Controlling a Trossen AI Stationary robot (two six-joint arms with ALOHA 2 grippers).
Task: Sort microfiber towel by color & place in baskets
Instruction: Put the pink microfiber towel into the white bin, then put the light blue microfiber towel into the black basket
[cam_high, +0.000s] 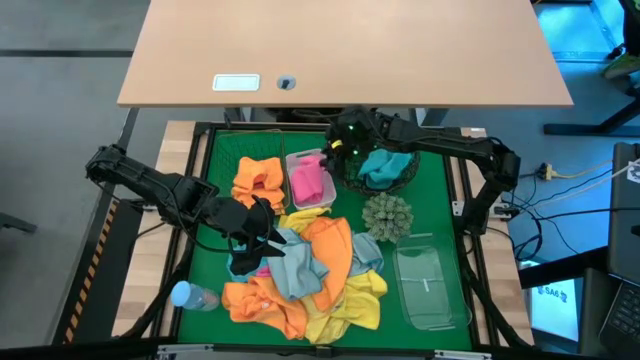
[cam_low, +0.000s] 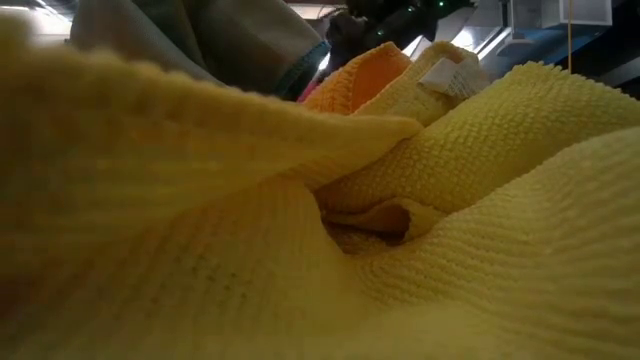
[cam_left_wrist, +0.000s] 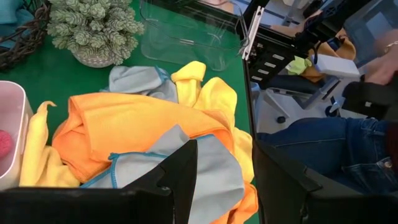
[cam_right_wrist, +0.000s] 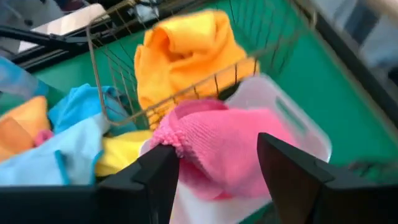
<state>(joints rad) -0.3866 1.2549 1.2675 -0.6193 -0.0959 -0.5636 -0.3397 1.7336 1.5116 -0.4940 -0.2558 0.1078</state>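
Note:
A heap of orange, yellow and grey towels (cam_high: 300, 272) lies mid-table on the green mat. My left gripper (cam_high: 272, 238) hovers open over its left side, above a grey blue-edged towel (cam_left_wrist: 211, 168). My right gripper (cam_right_wrist: 217, 152) stands open over the pink towel (cam_right_wrist: 230, 149), which lies in the white tub (cam_high: 308, 182). An orange towel (cam_right_wrist: 180, 53) fills the wire-grid basket (cam_high: 258, 178). A teal towel sits in the round black basket (cam_high: 385, 168). The clear tray (cam_high: 430, 285) stands at the near right. My right gripper's fingers (cam_right_wrist: 155, 171) stand on either side of the pink towel's top bulge (cam_right_wrist: 205, 134), coming slanting down from the far right. I cannot tell whether they touch it. The towel rests in the tub.
A spiky plant (cam_high: 387, 215) stands between the round basket and the clear tray. A clear bottle with a blue cap (cam_high: 190, 296) lies near the front left. A yellow towel (cam_low: 400, 200) fills the low view. A person's leg in jeans (cam_left_wrist: 311, 149) shows beyond the table's near edge.

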